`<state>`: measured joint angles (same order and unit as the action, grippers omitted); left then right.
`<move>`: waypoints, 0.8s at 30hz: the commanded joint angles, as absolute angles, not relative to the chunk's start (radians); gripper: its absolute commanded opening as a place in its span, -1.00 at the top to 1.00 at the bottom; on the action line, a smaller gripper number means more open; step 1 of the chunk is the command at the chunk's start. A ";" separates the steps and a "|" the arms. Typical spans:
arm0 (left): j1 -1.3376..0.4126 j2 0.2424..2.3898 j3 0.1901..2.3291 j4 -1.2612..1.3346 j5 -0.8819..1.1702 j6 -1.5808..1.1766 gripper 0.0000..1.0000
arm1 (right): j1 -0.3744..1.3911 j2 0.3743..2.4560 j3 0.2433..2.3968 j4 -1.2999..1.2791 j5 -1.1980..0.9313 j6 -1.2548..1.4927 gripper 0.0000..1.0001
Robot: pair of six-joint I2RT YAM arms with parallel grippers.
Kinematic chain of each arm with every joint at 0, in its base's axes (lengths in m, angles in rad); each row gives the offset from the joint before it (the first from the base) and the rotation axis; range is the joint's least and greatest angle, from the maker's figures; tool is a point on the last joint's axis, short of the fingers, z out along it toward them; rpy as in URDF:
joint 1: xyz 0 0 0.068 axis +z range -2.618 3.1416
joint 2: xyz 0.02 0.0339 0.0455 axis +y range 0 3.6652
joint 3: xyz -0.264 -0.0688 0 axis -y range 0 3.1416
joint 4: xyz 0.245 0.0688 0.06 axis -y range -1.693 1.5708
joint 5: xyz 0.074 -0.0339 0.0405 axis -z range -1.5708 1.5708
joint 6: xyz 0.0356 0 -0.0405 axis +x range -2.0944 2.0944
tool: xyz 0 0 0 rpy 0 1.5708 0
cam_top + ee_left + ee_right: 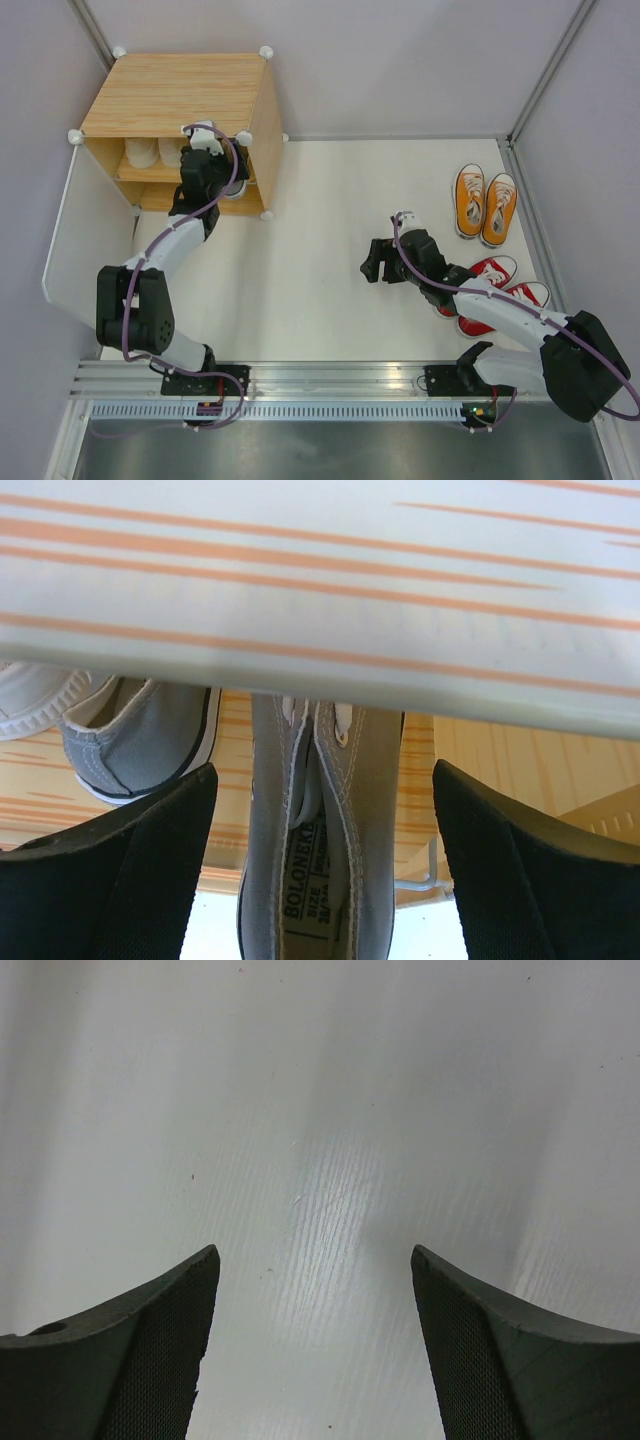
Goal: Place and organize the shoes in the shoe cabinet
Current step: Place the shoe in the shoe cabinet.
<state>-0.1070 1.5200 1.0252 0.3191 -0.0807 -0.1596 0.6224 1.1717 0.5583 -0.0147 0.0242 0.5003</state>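
My left gripper [324, 768] reaches into the front of the light-wood shoe cabinet [175, 95] and is open. A grey shoe [320, 830] lies between its fingers, heel toward the camera, with a gap on both sides. A second grey shoe [140, 745] lies just to its left on the wooden board. A cream shoe [30, 695] is further left, and the cream pair [155, 150] shows on the shelf. The orange pair [485, 205] stands at the far right. The red pair [495, 290] lies below it, partly under the right arm. My right gripper [375, 262] hangs open over bare table.
The cabinet's white door [85, 250] stands swung open at the left, beside the left arm. Grey walls and metal posts close in the white table [320, 200] on three sides. A metal rail [330, 380] carrying both arm bases runs along the near edge.
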 commanded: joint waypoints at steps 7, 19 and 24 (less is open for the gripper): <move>-0.100 1.427 0.968 0.350 -0.098 -0.276 -0.84 | 0.620 1.166 0.589 0.015 0.037 0.486 -0.63; -0.101 1.324 0.908 0.456 -0.060 -0.268 -0.86 | 0.620 1.149 0.584 0.017 0.040 0.485 -0.63; -0.100 1.283 0.861 0.449 -0.037 -0.259 -0.87 | 0.620 1.149 0.584 0.018 0.034 0.486 -0.62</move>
<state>-0.1032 1.3277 0.8906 0.4015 -0.0677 -0.2436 0.6224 1.1706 0.5583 -0.0143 0.0238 0.4999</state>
